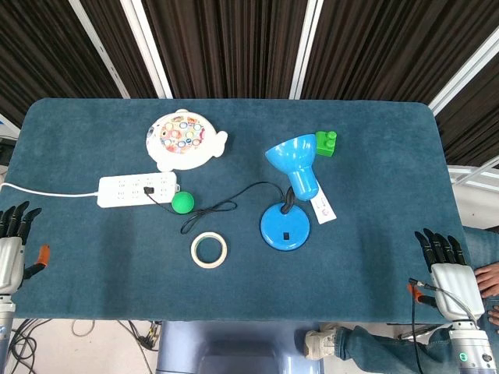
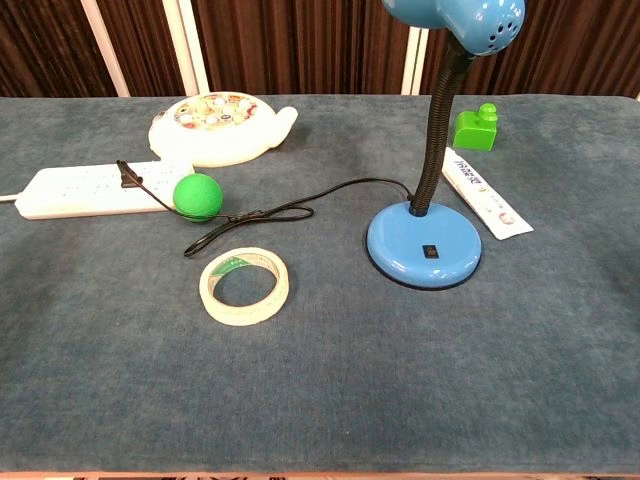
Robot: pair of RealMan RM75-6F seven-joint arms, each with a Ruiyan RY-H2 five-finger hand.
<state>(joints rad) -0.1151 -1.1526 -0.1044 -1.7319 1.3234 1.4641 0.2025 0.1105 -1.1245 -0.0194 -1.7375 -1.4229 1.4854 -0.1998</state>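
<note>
The blue table (image 1: 374, 156) carries one of each thing. The one blue desk lamp (image 2: 425, 250) stands right of centre, its gooseneck rising from the round base and its shade (image 1: 292, 154) tipped toward the far edge; its black cord (image 2: 300, 205) runs left to the one white power strip (image 1: 136, 189), which lies lengthwise left to right near the left edge. Behind the strip sits one white fish-shaped toy (image 1: 183, 139), tail pointing right. One roll of tape (image 2: 245, 286) lies flat in front, one green ball (image 2: 197, 195) touches the cord, one flat white packet (image 2: 487, 194) lies just right of the lamp base, and one green block (image 2: 476, 127) stands beyond it. The left hand (image 1: 12, 248) and right hand (image 1: 451, 273) hover above the table's near corners, well apart from everything, fingers spread, holding nothing.
</note>
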